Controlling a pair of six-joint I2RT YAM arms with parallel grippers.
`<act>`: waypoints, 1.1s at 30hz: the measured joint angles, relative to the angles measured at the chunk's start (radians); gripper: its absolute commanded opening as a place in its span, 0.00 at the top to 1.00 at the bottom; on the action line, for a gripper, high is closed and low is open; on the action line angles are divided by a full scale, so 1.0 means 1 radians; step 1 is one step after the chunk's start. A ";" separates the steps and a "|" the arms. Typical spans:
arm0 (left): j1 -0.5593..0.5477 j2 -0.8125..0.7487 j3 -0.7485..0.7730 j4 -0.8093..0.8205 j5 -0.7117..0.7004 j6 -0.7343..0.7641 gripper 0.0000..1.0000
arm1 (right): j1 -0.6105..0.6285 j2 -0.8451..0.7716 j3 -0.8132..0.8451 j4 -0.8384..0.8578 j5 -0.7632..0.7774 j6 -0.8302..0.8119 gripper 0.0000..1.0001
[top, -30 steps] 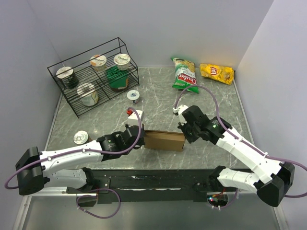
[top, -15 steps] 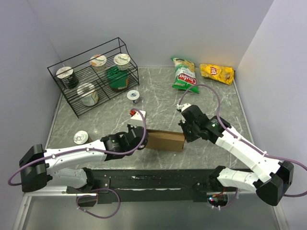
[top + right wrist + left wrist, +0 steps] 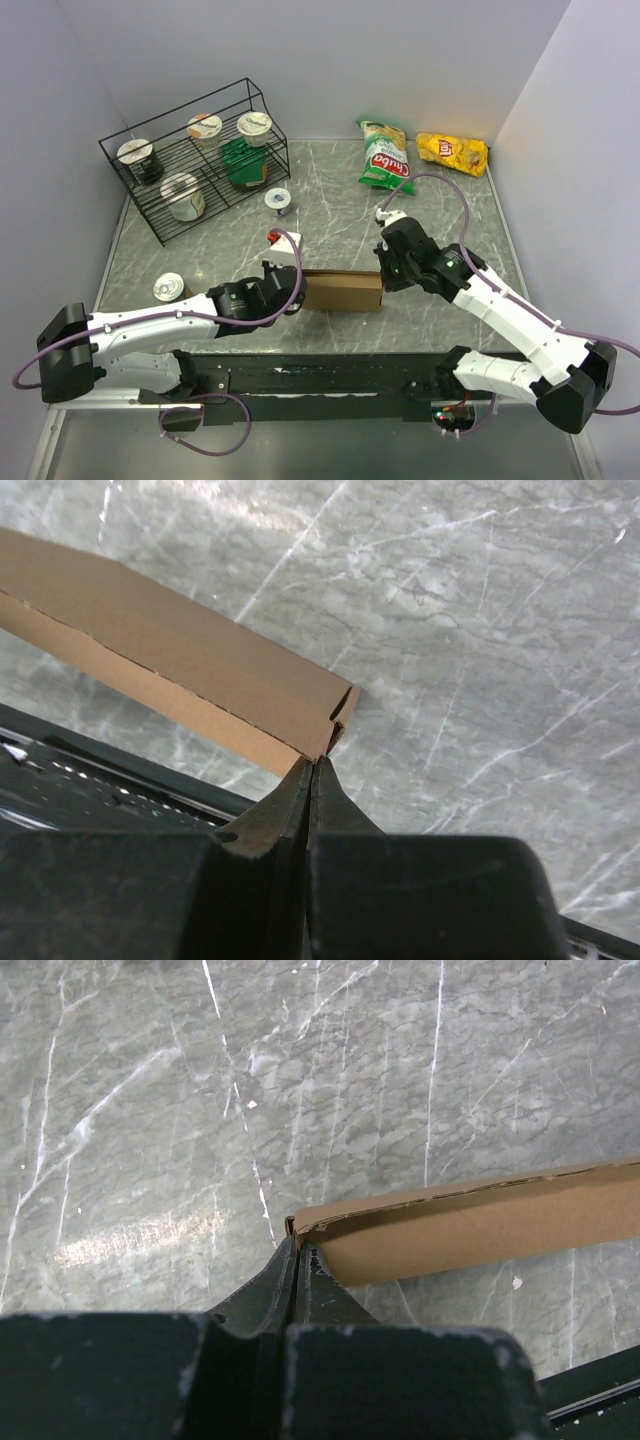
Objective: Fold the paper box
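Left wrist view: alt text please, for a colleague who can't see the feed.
The left hand, shut, points up from the bottom edge with its tip against the left end of a folded brown box. The box runs off to the right above a grey veined table; whether the tip pinches any cardboard is unclear.

Paper box (image 3: 342,291) is in the air near-centre above desk (image 3: 330,215), long side running left-right. Left hand (image 3: 298,290) touches its left end, right hand (image 3: 383,280) its right end. Wire rack (image 3: 175,113) far left, cups (image 3: 183,195) inside. Far right: one chip bag (image 3: 385,157), second chip bag (image 3: 452,153) beside it. Can (image 3: 168,287) left of box; small cup (image 3: 279,200) behind.
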 measured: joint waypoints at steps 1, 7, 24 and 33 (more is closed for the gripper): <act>-0.001 -0.002 -0.002 0.000 -0.002 0.000 0.99 | 0.000 -0.003 -0.001 0.005 0.002 0.008 1.00; -0.008 -0.005 -0.003 -0.007 -0.016 0.000 0.99 | 0.000 -0.014 -0.008 0.029 0.009 0.041 1.00; -0.029 -0.007 -0.007 -0.016 -0.044 0.002 0.99 | 0.000 -0.008 -0.005 0.050 0.028 0.065 1.00; -0.042 0.005 -0.007 -0.013 -0.072 0.002 0.99 | 0.000 -0.007 -0.002 0.050 0.029 0.067 1.00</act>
